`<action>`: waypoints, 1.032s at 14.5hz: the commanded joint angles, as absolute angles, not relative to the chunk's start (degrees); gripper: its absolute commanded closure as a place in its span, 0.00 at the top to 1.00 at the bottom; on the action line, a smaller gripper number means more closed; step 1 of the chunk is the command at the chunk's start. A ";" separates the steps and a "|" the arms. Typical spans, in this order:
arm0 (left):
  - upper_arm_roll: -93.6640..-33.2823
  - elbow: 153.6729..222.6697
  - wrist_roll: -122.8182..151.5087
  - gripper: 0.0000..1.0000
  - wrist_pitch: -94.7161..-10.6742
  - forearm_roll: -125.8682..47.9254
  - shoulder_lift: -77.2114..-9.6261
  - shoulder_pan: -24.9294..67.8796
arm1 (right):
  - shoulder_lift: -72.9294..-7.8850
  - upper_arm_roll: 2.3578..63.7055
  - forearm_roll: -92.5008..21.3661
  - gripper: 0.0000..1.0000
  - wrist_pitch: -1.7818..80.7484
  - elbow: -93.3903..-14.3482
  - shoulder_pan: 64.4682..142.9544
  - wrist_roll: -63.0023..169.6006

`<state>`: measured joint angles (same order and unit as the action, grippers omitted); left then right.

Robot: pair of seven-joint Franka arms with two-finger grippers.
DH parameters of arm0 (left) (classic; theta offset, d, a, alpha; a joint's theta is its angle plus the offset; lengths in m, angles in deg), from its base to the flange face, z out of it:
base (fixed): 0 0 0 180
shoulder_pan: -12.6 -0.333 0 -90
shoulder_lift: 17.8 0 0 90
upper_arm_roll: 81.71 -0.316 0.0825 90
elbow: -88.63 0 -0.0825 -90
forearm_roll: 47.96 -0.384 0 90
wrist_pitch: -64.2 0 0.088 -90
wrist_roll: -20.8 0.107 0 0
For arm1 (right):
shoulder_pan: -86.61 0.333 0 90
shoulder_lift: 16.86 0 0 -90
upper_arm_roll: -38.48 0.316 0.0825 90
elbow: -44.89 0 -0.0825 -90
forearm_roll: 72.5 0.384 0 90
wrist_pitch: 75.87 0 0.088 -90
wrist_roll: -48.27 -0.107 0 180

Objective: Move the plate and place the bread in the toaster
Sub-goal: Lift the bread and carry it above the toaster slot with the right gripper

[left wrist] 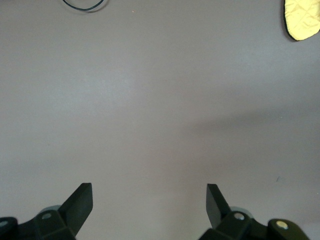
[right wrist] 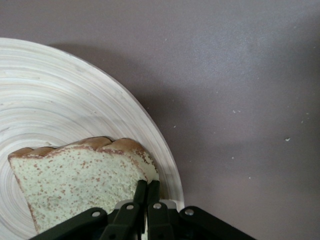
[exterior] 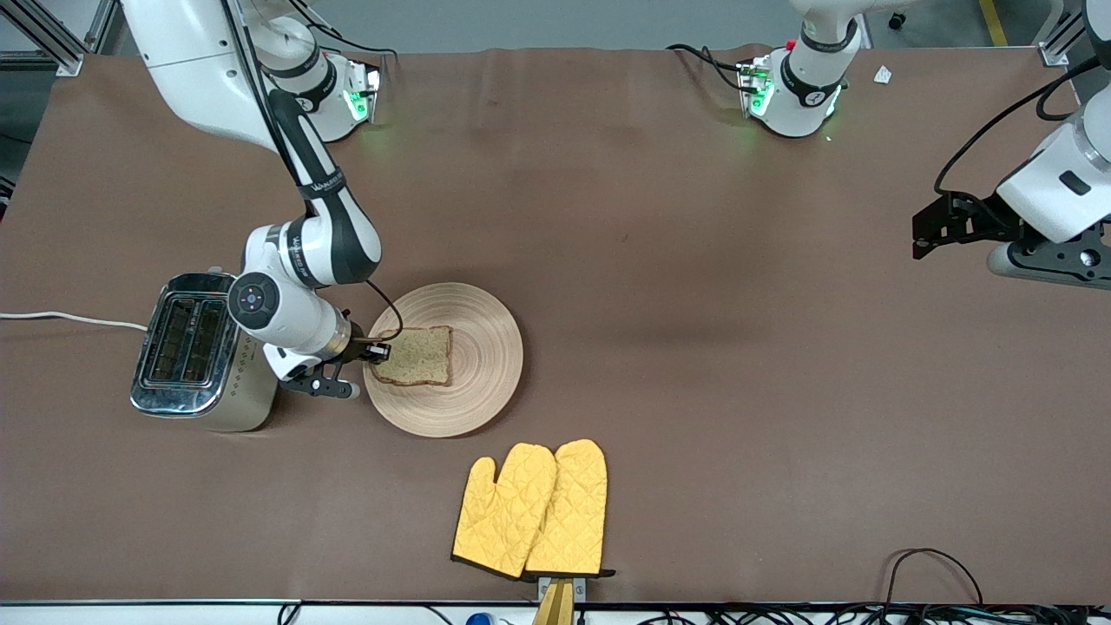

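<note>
The bread (exterior: 417,356), a speckled brown slice, lies on the light-wood plate (exterior: 486,347) beside the toaster (exterior: 187,351), which stands toward the right arm's end of the table. My right gripper (exterior: 379,351) is low over the plate's rim on the toaster's side. In the right wrist view its gripper (right wrist: 148,184) is shut, pinched on the corner of the bread (right wrist: 75,180) just inside the plate's (right wrist: 60,90) edge. My left gripper (exterior: 933,227) waits at the left arm's end, and in its wrist view the gripper (left wrist: 150,192) stands open over bare table.
A pair of yellow oven mitts (exterior: 534,508) lies nearer to the front camera than the plate; one mitt's tip (left wrist: 302,19) shows in the left wrist view. The toaster's white cord (exterior: 69,319) runs off the table's edge. Cables lie along the front edge.
</note>
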<state>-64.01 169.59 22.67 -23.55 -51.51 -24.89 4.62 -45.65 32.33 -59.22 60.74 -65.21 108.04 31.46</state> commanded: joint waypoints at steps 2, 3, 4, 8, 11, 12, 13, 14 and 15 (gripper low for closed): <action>-68.50 170.64 21.50 1.00 -23.07 -51.92 -22.46 10.81 | -45.51 32.07 -59.67 0.00 60.19 -64.89 108.50 29.11; -70.27 170.81 21.41 1.00 -22.98 -52.01 -21.85 13.02 | -44.81 31.98 -59.67 0.00 58.01 -64.63 108.58 29.02; -70.89 171.16 21.41 1.00 -22.98 -52.09 -20.97 13.91 | -42.63 31.89 -59.76 0.00 54.76 -63.67 108.50 28.85; -78.10 172.92 22.72 1.00 -23.16 -51.92 -19.47 18.58 | -38.13 31.71 -66.32 0.00 42.54 -58.40 108.06 27.88; -78.02 173.27 22.38 1.00 -23.51 -51.48 -19.73 17.62 | -35.76 31.89 -77.21 0.00 30.44 -51.12 108.06 25.60; -78.02 173.27 22.03 1.00 -23.51 -50.43 -19.90 17.52 | -35.49 31.89 -80.03 0.00 25.69 -48.04 108.06 25.68; -78.37 173.27 22.03 1.00 -23.51 -48.42 -20.17 17.17 | -35.49 31.98 -83.63 0.00 21.90 -45.23 108.15 25.85; -78.37 173.36 21.77 1.00 -23.51 -47.62 -20.17 16.30 | -35.49 32.15 -88.10 0.00 17.68 -42.50 108.41 25.86; -78.37 173.36 21.59 1.00 -23.51 -47.61 -20.17 16.29 | -35.57 32.24 -92.41 0.00 14.25 -40.65 108.84 25.94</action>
